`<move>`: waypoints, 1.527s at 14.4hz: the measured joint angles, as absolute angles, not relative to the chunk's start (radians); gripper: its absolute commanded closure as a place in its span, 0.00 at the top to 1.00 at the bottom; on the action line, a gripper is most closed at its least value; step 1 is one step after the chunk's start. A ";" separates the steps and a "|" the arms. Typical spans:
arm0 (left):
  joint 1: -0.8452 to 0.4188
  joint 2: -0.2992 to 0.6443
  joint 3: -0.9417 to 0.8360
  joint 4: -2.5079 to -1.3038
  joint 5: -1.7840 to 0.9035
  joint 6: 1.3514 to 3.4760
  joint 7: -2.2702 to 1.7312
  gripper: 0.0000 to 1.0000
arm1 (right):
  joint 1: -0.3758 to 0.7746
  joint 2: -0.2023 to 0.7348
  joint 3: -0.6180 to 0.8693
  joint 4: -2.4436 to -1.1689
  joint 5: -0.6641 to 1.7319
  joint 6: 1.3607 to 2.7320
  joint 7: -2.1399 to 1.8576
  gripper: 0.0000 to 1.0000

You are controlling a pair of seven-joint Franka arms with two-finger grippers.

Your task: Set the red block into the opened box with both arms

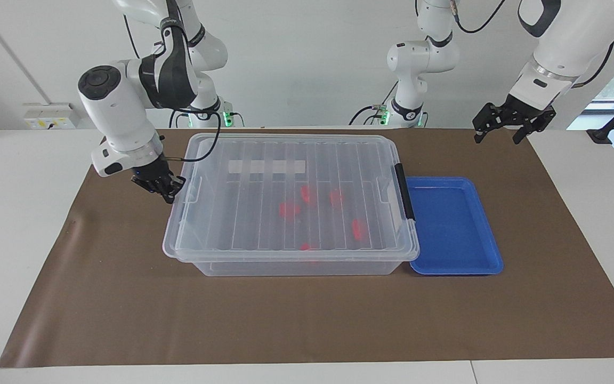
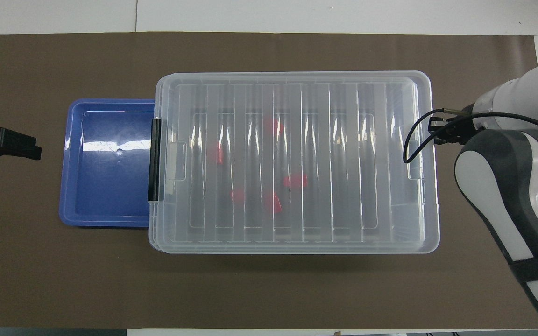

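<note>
The clear box [image 1: 291, 266] stands mid-mat with its ribbed lid [image 1: 285, 186] lying flat on it, nearly square with the rim. Several red blocks [image 1: 288, 209] show through the lid inside the box; in the overhead view one red block [image 2: 295, 180] lies near its middle. My right gripper [image 1: 164, 188] is shut, its tips against the lid's end rim at the right arm's end. My left gripper [image 1: 498, 137] hangs open and empty above the mat at the left arm's end, with the left gripper [image 2: 31, 148] just inside the overhead view's edge.
A shallow blue tray [image 1: 453, 224] sits against the box's latched end, toward the left arm's end. The black latch [image 1: 405, 192] stands on that end of the box. Brown mat [image 1: 307, 320] covers the table; the right arm's forearm [image 2: 507, 186] overhangs the mat beside the box.
</note>
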State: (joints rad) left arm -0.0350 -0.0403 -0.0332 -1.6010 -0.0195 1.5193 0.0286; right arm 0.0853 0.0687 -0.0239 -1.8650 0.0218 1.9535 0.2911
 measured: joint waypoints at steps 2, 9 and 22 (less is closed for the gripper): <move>-0.035 -0.040 -0.032 -1.601 -0.020 1.519 0.029 1.00 | 0.085 0.069 -0.020 -1.865 0.022 1.953 0.293 0.00; -0.035 -0.040 -0.030 -1.601 -0.020 1.519 0.029 1.00 | 0.085 0.068 -0.015 -1.866 0.020 1.953 0.310 0.00; -0.035 -0.040 -0.029 -1.601 -0.020 1.519 0.029 1.00 | 0.081 0.033 -0.062 -1.578 0.006 1.590 0.269 0.00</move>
